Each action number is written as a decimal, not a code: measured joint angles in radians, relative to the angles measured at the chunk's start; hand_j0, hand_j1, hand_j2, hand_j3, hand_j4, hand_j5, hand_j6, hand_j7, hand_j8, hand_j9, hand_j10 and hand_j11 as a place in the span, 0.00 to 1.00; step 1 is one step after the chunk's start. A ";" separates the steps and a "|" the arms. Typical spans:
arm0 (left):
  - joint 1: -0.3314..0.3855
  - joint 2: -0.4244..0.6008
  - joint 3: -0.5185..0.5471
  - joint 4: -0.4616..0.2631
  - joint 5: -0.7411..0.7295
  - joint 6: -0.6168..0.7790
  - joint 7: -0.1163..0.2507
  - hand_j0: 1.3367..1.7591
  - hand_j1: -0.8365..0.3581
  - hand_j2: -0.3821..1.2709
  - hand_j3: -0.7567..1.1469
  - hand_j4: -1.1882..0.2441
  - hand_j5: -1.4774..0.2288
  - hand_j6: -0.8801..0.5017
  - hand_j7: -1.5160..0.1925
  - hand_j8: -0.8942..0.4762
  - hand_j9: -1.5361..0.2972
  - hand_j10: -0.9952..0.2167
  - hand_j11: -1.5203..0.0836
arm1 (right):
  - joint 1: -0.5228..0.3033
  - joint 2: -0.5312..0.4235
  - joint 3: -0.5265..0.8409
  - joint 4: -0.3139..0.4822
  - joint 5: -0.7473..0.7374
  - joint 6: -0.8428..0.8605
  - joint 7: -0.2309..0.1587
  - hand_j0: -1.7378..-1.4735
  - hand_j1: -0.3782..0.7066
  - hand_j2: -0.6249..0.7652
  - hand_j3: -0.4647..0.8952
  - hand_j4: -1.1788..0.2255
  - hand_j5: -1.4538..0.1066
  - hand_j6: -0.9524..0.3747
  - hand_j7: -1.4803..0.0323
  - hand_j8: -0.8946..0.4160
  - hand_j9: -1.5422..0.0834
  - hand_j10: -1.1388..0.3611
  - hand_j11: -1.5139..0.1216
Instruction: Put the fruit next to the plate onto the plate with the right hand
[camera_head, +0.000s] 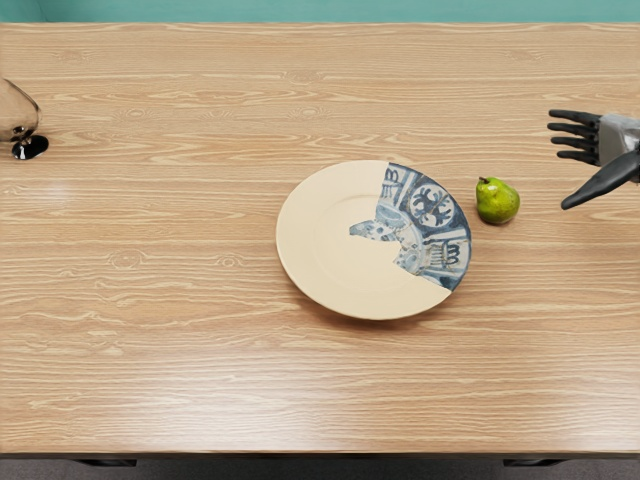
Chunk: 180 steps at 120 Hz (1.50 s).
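Note:
A small green pear (497, 200) stands on the wooden table just right of a cream plate (330, 245) with a blue patterned section on its right side. The plate has nothing on it. My right hand (585, 155) comes in from the right edge, dark fingers spread and pointing left, holding nothing. It hovers to the right of the pear and slightly farther back, apart from it by a clear gap. The left arm does not show.
A dark-based glass object (18, 120) sits at the far left edge of the table. The wooden tabletop (200, 350) stretches wide around the plate, with its front edge near the bottom of the view.

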 joint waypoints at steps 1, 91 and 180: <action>0.000 0.000 0.000 0.000 0.000 0.000 0.000 0.76 0.99 0.23 0.40 0.83 0.86 0.64 0.89 0.65 0.84 0.82 0.95 | 0.000 0.001 0.000 0.000 0.000 0.000 0.000 0.30 0.06 0.45 0.34 0.82 0.91 0.69 0.95 0.66 0.93 0.74 0.90; 0.000 0.000 0.000 0.000 0.000 0.000 0.000 0.76 0.99 0.23 0.40 0.83 0.86 0.64 0.89 0.65 0.84 0.82 0.95 | 0.016 0.209 -0.202 -0.066 -0.144 -0.290 0.250 0.30 0.06 0.45 0.34 0.82 0.91 0.69 0.95 0.66 0.93 0.74 0.90; 0.000 0.000 0.000 0.000 0.000 0.000 0.000 0.76 0.99 0.23 0.40 0.83 0.86 0.64 0.89 0.65 0.84 0.82 0.95 | 0.039 0.263 -0.329 -0.105 -0.204 -0.360 0.254 0.30 0.42 0.40 0.34 0.58 0.64 0.45 0.67 0.41 0.66 0.52 0.64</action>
